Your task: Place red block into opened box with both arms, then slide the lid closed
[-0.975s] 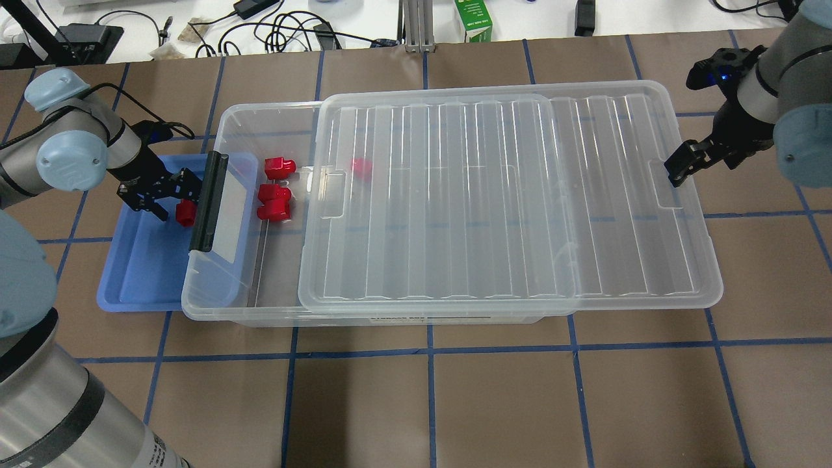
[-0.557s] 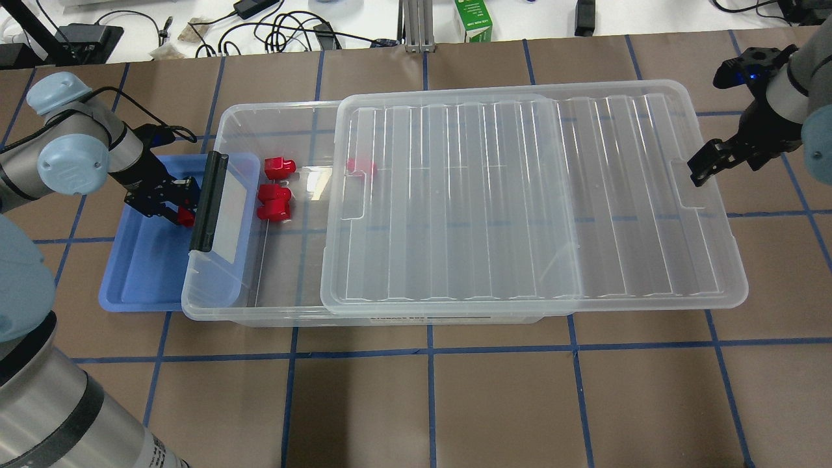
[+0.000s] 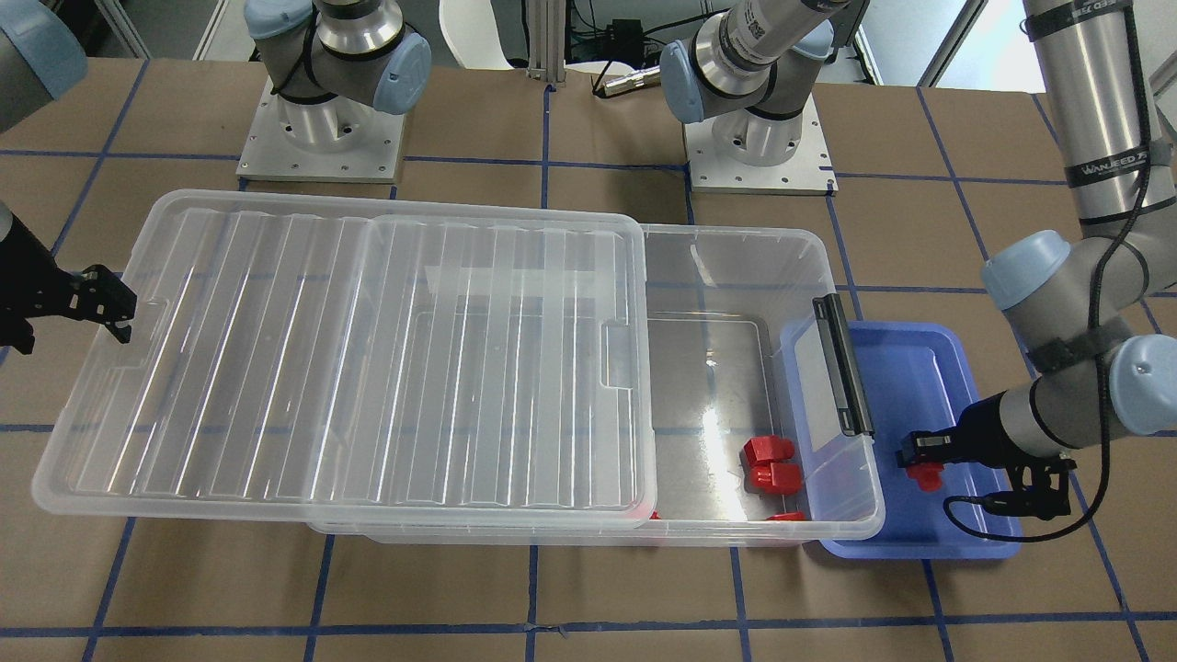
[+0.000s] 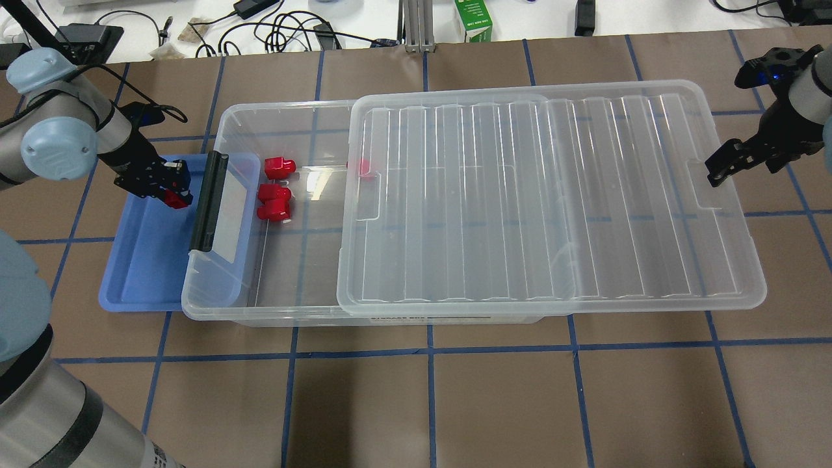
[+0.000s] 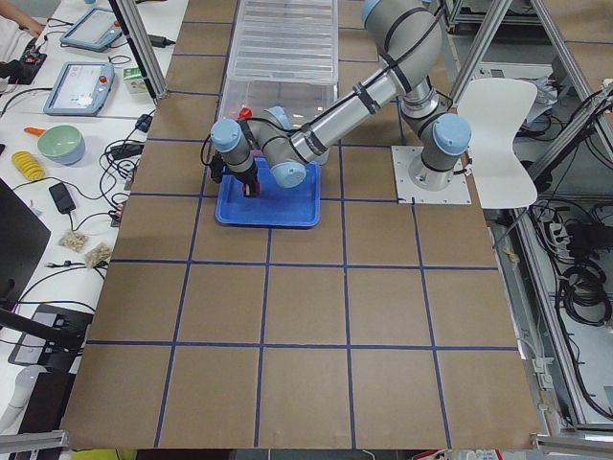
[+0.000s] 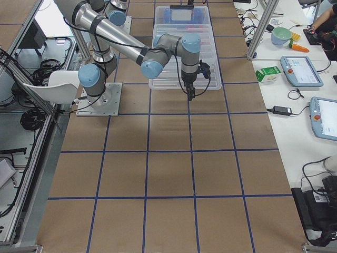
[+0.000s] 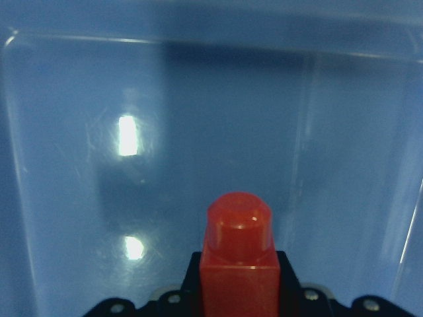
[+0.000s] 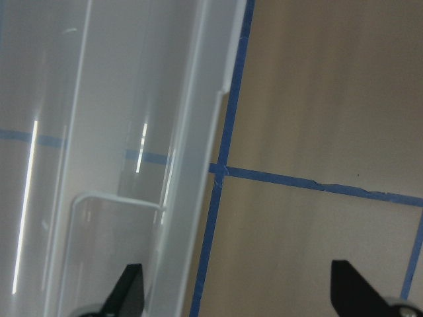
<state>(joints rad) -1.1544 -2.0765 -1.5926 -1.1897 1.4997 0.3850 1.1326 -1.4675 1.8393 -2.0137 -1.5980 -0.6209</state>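
My left gripper (image 4: 173,192) is shut on a red block (image 7: 238,247), held just above the blue tray (image 4: 140,273) beside the black clip bar (image 4: 208,201) of the box (image 4: 224,127). From the front, the block (image 3: 922,474) hangs under the same gripper (image 3: 919,452). Three more red blocks (image 4: 274,203) lie in the uncovered left end of the box. The ribbed clear lid (image 4: 552,195) covers the rest and overhangs the box's right end. At the lid's right notch, my right gripper (image 4: 719,169) is open, its fingers (image 8: 129,290) straddling the lid's rim.
The box's left end overlaps the blue tray. A green carton (image 4: 472,19) and tangled cables (image 4: 279,29) lie beyond the table's far edge. Both arm bases (image 3: 317,138) stand behind the box. Brown taped tabletop stretches in front of the box.
The lid has slid to the right along with my right gripper. My left gripper closed on the red block in the tray.
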